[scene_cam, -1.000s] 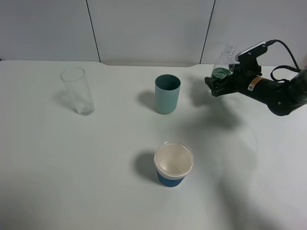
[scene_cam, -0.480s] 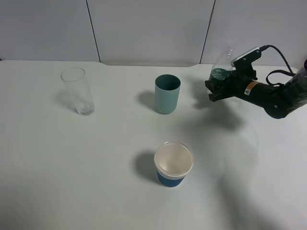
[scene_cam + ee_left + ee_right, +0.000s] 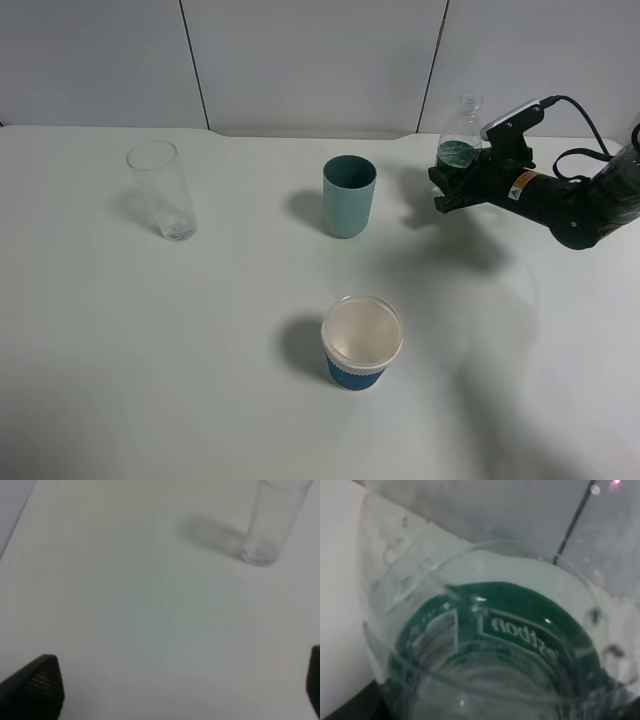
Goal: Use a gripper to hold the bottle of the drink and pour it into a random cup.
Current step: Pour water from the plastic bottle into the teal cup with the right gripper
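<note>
The clear bottle (image 3: 458,145) with a dark green label stands upright at the back right of the table, held by my right gripper (image 3: 450,185), which is shut on its lower body. The bottle fills the right wrist view (image 3: 490,645), label facing the camera. The teal-green cup (image 3: 349,196) stands upright to the left of the bottle, a cup's width or more away. My left gripper is out of the high view; only its two black fingertips (image 3: 35,687) show in the left wrist view, wide apart over bare table.
A tall clear glass (image 3: 162,190) stands at the back left, also in the left wrist view (image 3: 272,522). A white paper cup with a blue sleeve (image 3: 361,342) stands front of centre. Wall panels run behind the table's back edge.
The bottle has swung from a tilt away from the cup back to upright, and my right gripper has lowered slightly with it. The cups and glass have not moved.
</note>
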### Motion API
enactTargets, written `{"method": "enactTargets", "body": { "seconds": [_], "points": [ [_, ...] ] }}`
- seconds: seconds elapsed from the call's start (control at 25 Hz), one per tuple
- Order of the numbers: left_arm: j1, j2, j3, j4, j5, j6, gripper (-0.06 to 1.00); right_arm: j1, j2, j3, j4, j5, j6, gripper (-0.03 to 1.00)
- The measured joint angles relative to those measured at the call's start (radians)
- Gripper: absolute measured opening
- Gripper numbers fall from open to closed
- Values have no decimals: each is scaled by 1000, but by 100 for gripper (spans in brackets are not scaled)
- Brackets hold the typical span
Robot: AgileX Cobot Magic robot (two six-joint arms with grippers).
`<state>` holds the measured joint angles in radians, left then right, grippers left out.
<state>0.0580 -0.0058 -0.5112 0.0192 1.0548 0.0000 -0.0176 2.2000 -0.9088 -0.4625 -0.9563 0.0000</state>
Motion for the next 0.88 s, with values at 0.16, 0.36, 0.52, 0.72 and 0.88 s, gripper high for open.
{"method": "enactTargets", "body": {
  "seconds": [0.16,0.36,0.52,0.72,0.88],
  "points": [
    [0,0,0,0,0,0,98,-1,0,0,1,0,42,56],
    [0,0,0,0,0,0,98,-1,-14,0,4,40,135,56],
    [0,0,0,0,0,0,98,3,-75,0,14,155,158,56],
    [0,0,0,0,0,0,98,8,-161,1,21,273,160,56],
    [0,0,0,-1,0,0,98,39,-220,2,25,338,163,56]
  ]
}}
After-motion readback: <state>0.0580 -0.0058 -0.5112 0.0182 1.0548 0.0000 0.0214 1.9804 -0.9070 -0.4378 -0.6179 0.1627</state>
